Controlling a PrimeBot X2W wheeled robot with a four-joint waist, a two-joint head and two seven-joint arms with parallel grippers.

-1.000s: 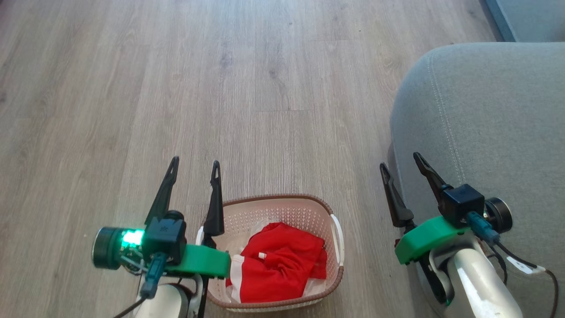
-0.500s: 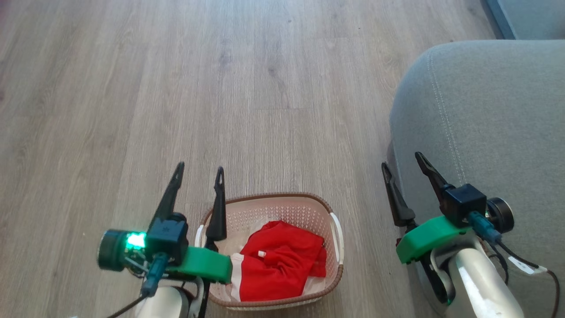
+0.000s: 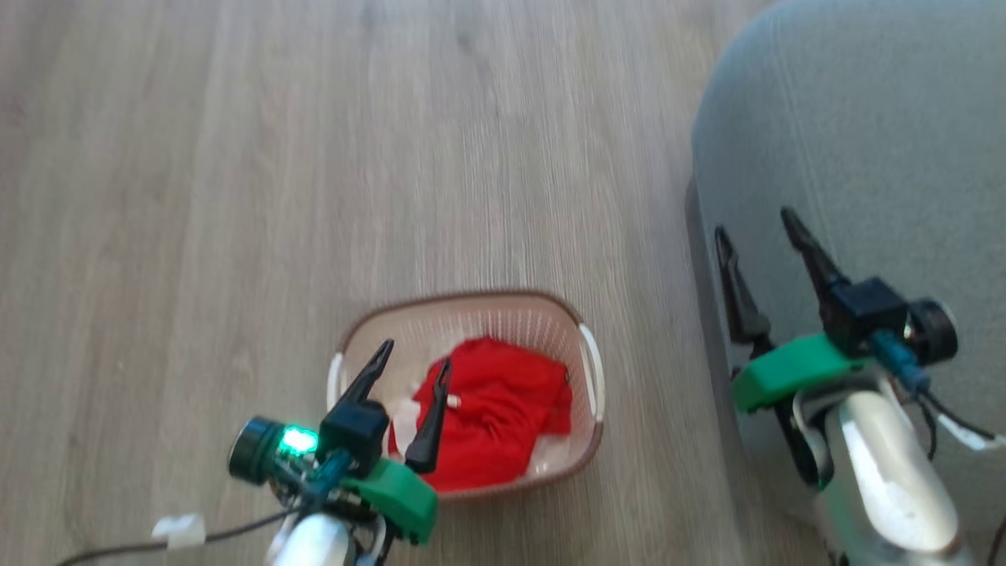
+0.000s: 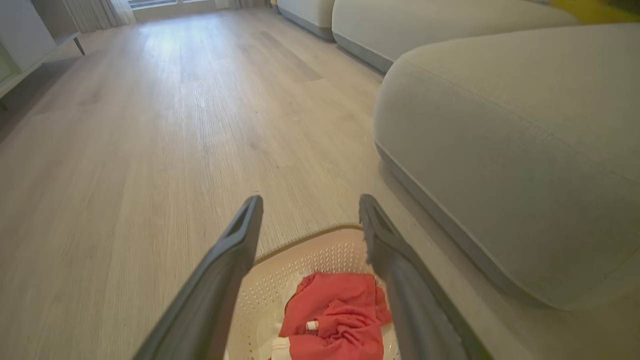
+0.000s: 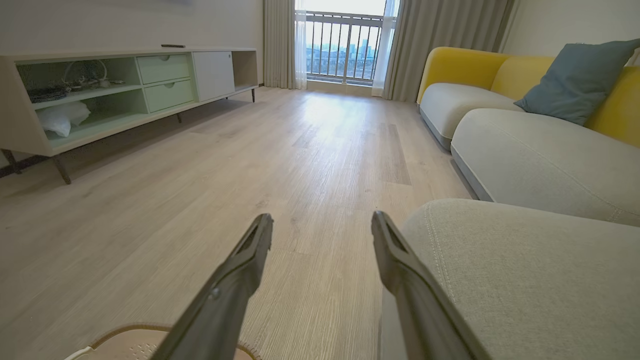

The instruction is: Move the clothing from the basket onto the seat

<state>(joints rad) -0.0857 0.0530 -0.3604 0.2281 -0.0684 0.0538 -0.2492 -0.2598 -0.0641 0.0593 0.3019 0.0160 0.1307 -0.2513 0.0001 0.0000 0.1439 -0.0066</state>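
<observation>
My left gripper [image 3: 415, 355], jaws spread wide, hangs over the basket [image 3: 471, 297] so the red clothing [image 3: 503, 409] bunched just beneath it can be pinched, while my right gripper [image 3: 753, 222], likewise spread and empty, hovers at the edge of the seat [image 3: 864, 141].

**Smeared head view, basket partly covered, edges cutting things short**

The head view is soft and streaked, so the holes in the walls of the basket [image 3: 471, 318] barely read. The seat [image 3: 864, 118] runs off that view's top and right edges. The left gripper [image 3: 416, 352] and its green mount cover the basket's near left corner and a strip of the clothing [image 3: 503, 409]. How many garments make up the red heap cannot be told. The left wrist view's bottom edge cuts through basket and clothing.
</observation>
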